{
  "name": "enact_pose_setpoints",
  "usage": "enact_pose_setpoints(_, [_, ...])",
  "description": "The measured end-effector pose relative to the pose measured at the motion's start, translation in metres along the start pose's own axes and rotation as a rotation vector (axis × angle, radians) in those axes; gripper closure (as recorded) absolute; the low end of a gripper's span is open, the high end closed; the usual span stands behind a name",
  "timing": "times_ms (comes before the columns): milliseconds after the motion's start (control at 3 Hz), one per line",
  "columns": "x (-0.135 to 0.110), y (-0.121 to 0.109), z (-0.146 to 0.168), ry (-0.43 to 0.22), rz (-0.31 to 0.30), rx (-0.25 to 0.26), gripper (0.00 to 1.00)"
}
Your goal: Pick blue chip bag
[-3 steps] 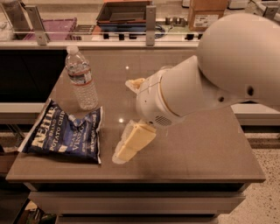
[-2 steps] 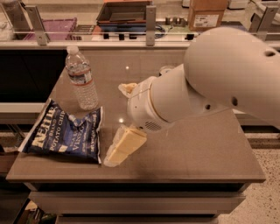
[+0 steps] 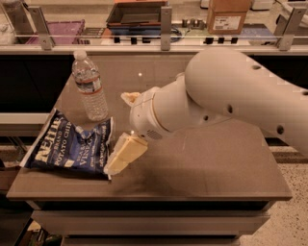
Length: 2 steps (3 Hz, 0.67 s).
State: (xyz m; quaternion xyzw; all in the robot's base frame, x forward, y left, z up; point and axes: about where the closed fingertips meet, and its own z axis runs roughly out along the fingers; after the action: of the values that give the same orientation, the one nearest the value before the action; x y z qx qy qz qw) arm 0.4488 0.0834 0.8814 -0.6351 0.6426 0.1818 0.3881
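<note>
Gripper (image 3: 117, 132) low over the left half of the table (image 3: 207, 168), at the end of a bulky white arm (image 3: 231, 96) reaching in from three o'clock. Jaws spread wide: one cream finger (image 3: 129, 98) toward twelve o'clock, the other toward six.

Blue chip bag (image 3: 70, 146) flat and crinkled at nine o'clock of the gripper, on the table's near-left corner, white lettering facing up. Its right edge in line with the gap between the jaws. Lower finger over the bag's five-o'clock corner, contact impossible to tell; upper finger clear of the bag.

Water bottle (image 3: 90, 89) upright at twelve o'clock of the bag, just beside its top edge. Counter beyond the table, with a cardboard box (image 3: 228, 14) and a dark tray (image 3: 137, 14).
</note>
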Motion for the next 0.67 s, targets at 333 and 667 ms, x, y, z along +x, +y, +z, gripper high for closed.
enact_pose_setpoints(333, [-0.004,-0.001,0.022,-0.045,0.003,-0.044,0.00])
enact_pose_setpoints(667, [-0.010,0.005,0.036,-0.077,0.004,-0.076,0.00])
